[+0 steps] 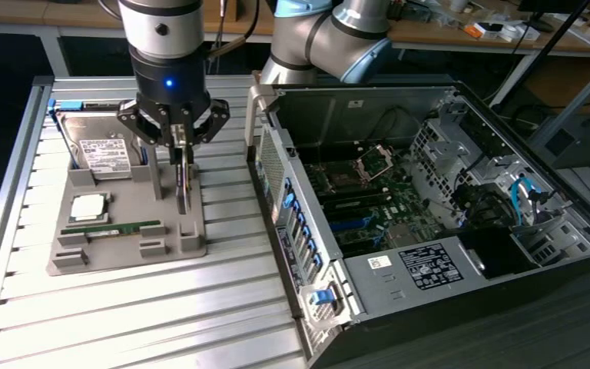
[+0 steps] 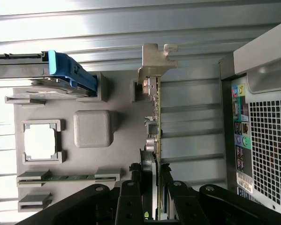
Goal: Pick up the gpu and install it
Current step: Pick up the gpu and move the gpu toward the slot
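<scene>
Exterior view, clock face:
- Slatted aluminium bench (image 1: 120,307) carries everything.
- Grey moulded holder (image 1: 120,252) at bench 9 o'clock.
- Boxy silver hard drive (image 1: 105,150), white label showing, at holder 12 o'clock.
- Square processor chip (image 1: 88,206) in pocket near holder 9 o'clock.
- Slim green memory stick (image 1: 111,228) just beside chip, toward 6 o'clock.
- Open computer case (image 1: 362,111) at bench 3 o'clock, motherboard (image 1: 362,207) exposed.
- Blue cables (image 1: 525,196) at case 3 o'clock.
- Wooden desks (image 1: 449,34) behind, 12 to 1 o'clock.

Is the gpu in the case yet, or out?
Out. The gpu stands on edge over the gray tray, gripped by the claw, beside the open case.
</scene>
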Robot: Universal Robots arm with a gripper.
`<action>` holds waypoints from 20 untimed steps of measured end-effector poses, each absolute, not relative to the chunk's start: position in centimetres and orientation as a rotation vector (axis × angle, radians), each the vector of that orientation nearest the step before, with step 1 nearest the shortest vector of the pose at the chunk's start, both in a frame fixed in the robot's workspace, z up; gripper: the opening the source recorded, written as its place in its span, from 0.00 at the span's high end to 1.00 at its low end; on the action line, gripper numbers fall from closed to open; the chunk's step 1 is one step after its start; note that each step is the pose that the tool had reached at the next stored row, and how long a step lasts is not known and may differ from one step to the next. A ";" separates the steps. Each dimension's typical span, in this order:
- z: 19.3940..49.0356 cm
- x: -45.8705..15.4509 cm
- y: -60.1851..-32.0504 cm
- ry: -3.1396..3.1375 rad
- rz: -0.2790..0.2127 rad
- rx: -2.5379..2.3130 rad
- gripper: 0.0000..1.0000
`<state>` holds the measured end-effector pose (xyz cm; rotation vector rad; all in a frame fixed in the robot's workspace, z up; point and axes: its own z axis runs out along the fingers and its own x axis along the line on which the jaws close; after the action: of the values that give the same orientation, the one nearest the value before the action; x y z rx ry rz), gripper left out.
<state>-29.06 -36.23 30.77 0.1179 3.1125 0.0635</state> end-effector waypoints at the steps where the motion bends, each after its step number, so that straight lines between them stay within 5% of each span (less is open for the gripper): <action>1: 30.8 -29.1 -36.2 3.112 0.064 0.118 0.73; 20: 33.1 -29.1 -36.2 3.112 0.064 0.118 0.73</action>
<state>-29.06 -36.23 33.10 0.1179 3.1124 0.0639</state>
